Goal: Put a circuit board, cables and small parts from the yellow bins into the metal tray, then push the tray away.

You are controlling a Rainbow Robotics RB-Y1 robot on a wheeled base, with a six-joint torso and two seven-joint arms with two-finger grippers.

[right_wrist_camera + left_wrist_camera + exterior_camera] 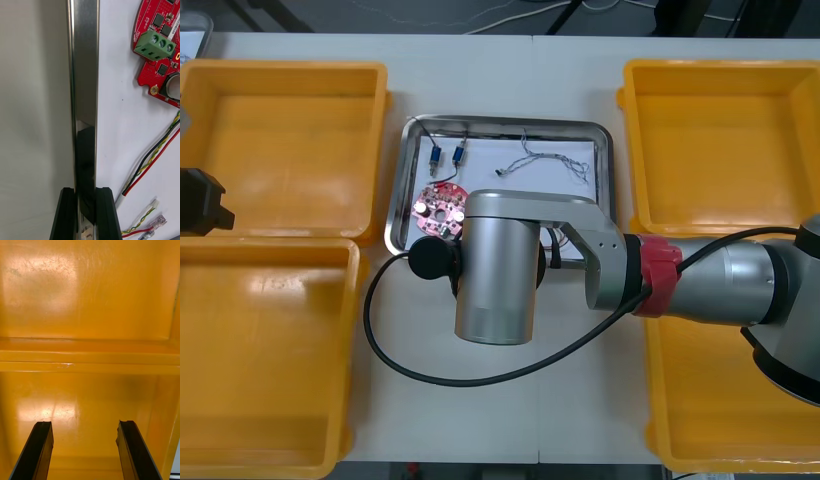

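Shiny rectangular metal tray (604, 170), white inside, lies between the yellow plastic bins (280, 150), two each side. Its near rim runs straight between the fingers of the right gripper (86, 193), whose arm reaches in over that rim.

Inside the tray:
- round red circuit board (438, 208) near the gripped rim
- red and yellow cable (159, 150) just inside the gripped rim
- two small metal parts (448, 154) and a twisted blue and white cable (545, 158) toward the far rim

Bins sit close to the tray's side rims. Beyond its far rim is a strip of light table (500, 80).

Right gripper fingers are nearly closed and pinch the rim, one outside the tray, one inside. Left gripper (84, 423) is off to the tray's left over the bins, fingers wide apart, holding nothing.
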